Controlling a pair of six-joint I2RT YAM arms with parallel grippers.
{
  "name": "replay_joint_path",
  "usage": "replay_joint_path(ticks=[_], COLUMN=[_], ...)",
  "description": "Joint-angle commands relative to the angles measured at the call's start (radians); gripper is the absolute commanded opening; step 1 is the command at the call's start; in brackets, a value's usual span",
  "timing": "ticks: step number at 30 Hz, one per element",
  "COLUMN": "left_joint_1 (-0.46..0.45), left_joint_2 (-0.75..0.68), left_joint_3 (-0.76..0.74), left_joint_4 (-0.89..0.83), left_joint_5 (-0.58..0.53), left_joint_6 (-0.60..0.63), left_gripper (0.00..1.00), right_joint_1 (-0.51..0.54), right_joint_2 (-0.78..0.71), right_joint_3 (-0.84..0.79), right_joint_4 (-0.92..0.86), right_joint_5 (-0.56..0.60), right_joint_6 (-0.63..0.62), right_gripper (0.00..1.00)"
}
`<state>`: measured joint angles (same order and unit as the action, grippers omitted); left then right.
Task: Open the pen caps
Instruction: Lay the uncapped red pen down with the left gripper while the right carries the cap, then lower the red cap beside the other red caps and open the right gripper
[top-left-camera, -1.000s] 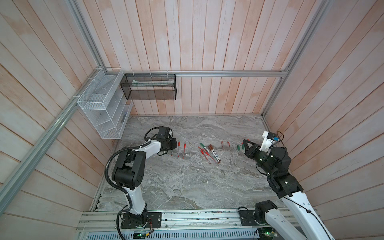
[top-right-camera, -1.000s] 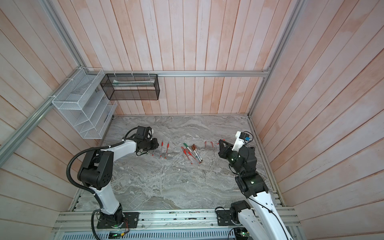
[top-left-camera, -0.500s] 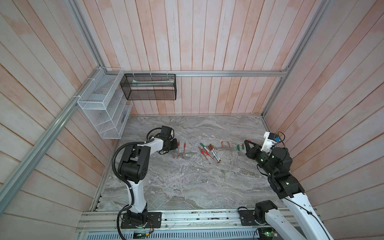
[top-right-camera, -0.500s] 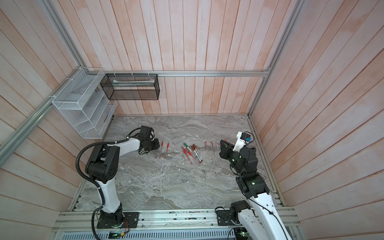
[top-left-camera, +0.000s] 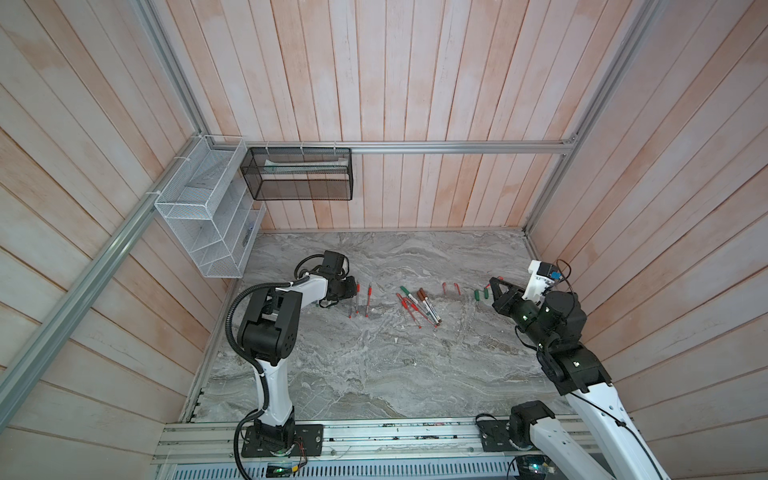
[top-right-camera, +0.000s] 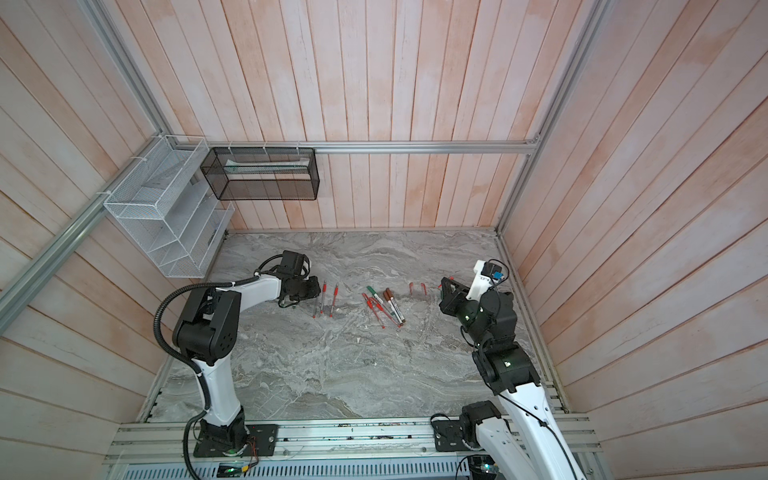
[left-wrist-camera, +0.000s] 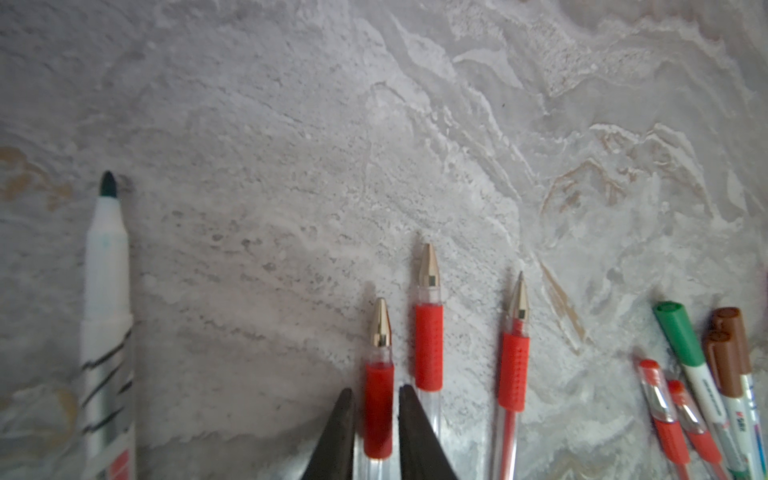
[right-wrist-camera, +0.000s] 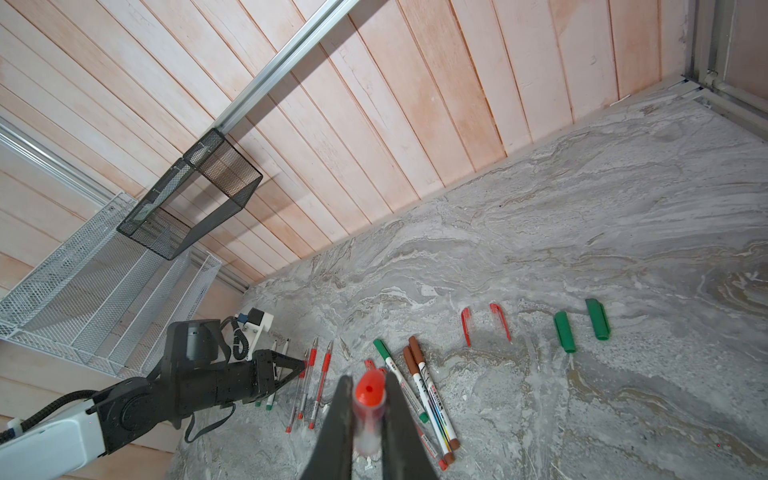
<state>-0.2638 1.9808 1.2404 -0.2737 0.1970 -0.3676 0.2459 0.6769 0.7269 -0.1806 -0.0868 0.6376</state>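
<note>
Pen caps of slim red clipped plastic (right-wrist-camera: 465, 322) and stubby green caps (right-wrist-camera: 564, 332) are laid near two brown-capped white markers (right-wrist-camera: 409, 363). Another red cap (right-wrist-camera: 369, 391), judged light and slick, is pinched near its closed end by the right gripper (right-wrist-camera: 368, 379); the left gripper (left-wrist-camera: 376, 390) is parted narrowly around a red-gripped pen (left-wrist-camera: 378, 415).

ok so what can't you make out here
- Green caps: behind the right gripper in a top view.
- Red cap it holds: blurred in the right wrist view, lower end behind the fingers.
- Left gripper: cut off by the left wrist view's edge; too small in both top views to show contact with the pen.
</note>
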Motion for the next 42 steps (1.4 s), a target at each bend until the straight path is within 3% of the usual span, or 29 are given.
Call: replay_joint_path(ticks=[1, 8, 14, 18, 20, 25, 33, 37, 42], left_joint_1=[-0.005, -0.014, -0.012, 0.011, 0.017, 0.056, 0.224, 0.28, 0.296], left_joint_2=[-0.063, -0.27, -0.479, -0.617, -0.659, -0.716, -0.792, -0.822, -0.822], left_joint_3=[-0.011, -0.127, -0.266, -0.362, -0.372, -0.382, -0.408, -0.442, -0.425], left_joint_4=[-0.029, 0.034, 0.124, 0.211, 0.196, 0.177, 0.175, 0.212, 0.193], left_joint_5=[-0.001, 0.021, 0.06, 0.167, 0.177, 0.209, 0.333, 0.352, 0.361], left_joint_6=[-0.007, 0.015, 0.098, 0.174, 0.22, 0.285, 0.277, 0.259, 0.268], left_gripper=[0.22, 0.28, 0.44, 0.6, 0.63, 0.75, 0.94, 1.0, 1.0], right_joint_1=[-0.006, -0.009, -0.029, -0.063, -0.074, -0.103, -0.114, -0.097, -0.057], right_joint_2=[0.03, 0.201, 0.379, 0.533, 0.599, 0.755, 1.057, 1.172, 1.279], right_joint_3=[0.026, 0.073, 0.116, 0.172, 0.208, 0.303, 0.538, 0.631, 0.733], right_joint_4=[-0.034, -0.116, -0.123, -0.132, -0.146, -0.165, -0.304, -0.355, -0.406], right_joint_5=[0.003, 0.007, 0.008, -0.002, -0.004, -0.006, -0.061, -0.048, -0.035], right_joint_6=[-0.034, -0.095, -0.151, -0.198, -0.223, -0.282, -0.381, -0.404, -0.416], right_gripper=[0.0, 0.0, 0.0, 0.0, 0.0, 0.0, 0.0, 0.0, 0.0])
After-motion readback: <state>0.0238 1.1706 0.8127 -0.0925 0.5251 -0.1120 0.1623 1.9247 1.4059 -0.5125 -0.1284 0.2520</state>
